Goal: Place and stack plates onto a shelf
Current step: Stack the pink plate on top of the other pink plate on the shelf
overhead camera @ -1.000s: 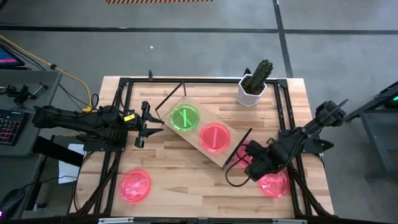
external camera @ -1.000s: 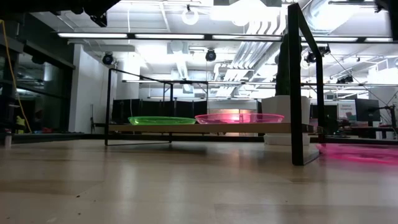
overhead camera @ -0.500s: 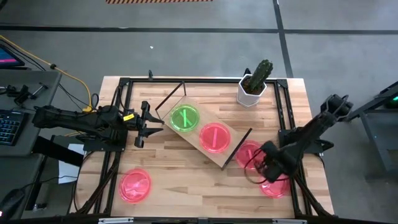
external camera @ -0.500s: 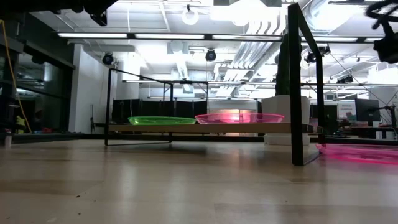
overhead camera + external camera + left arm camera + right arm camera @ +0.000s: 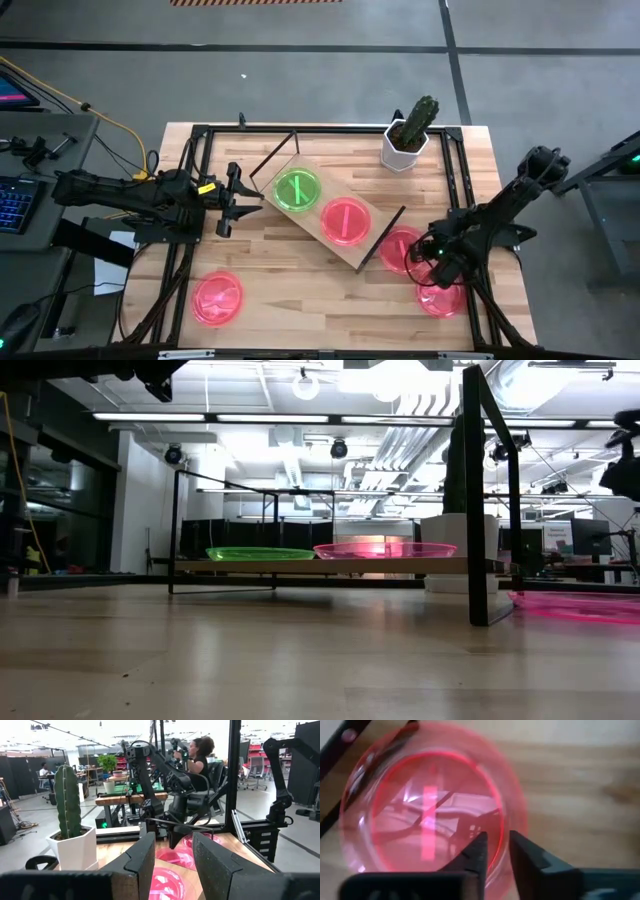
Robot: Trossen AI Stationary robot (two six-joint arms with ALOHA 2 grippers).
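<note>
The shelf [image 5: 330, 212] stands slantwise mid-table and carries one green plate [image 5: 297, 190] and one pink plate [image 5: 345, 220]. Three more pink plates lie flat on the tabletop: one beside the shelf's right end [image 5: 398, 246], one near the right near corner [image 5: 442, 297], one near the left near corner [image 5: 218, 297]. My right gripper [image 5: 418, 260] hovers open over the plate beside the shelf [image 5: 427, 820], its fingers on either side of the rim without touching. It is low, down at that plate [image 5: 580, 605]. My left gripper [image 5: 232, 197] waits open, left of the shelf.
A potted cactus [image 5: 408, 138] stands at the far right, beyond the shelf. The shelf's dark wire leg [image 5: 340, 750] runs close beside the plate under my right gripper. A black metal frame edges the table [image 5: 200, 135]. A person sits in the room beyond [image 5: 200, 755].
My right gripper has moved from the shelf's near right end toward the table's right and a little toward its far edge. It has then come down over the pink plate beside the shelf. The plates and my left arm have stayed where they were.
</note>
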